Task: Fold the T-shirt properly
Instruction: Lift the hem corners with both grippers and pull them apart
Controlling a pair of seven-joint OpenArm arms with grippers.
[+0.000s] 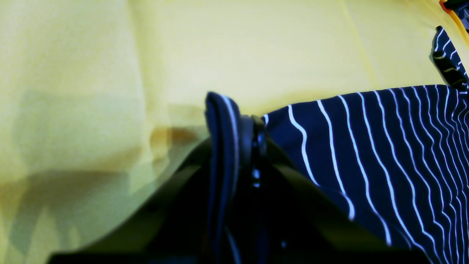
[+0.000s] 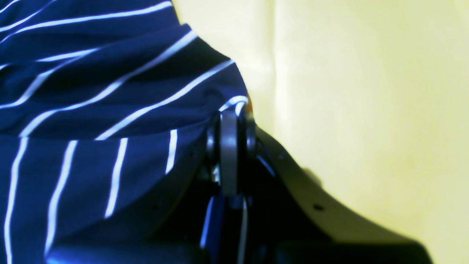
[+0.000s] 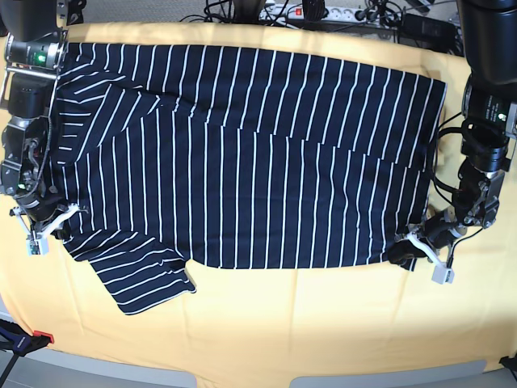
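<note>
The T-shirt (image 3: 242, 162), dark navy with thin white stripes, lies spread flat on the yellow cloth, with one sleeve pointing toward the front left. At the base view's right, my left gripper (image 3: 401, 250) sits at the shirt's front corner. In the left wrist view the left gripper (image 1: 242, 124) is shut on a pinched fold of the T-shirt (image 1: 366, 146). My right gripper (image 3: 63, 217) is at the shirt's left edge. Its wrist view shows the right gripper (image 2: 232, 113) with jaws together on the rim of the T-shirt (image 2: 91, 110).
The yellow cloth (image 3: 283, 323) covers the table around the shirt. Cables and a power strip (image 3: 323, 12) run along the back edge. A small red tag (image 3: 44, 337) sits at the front left corner.
</note>
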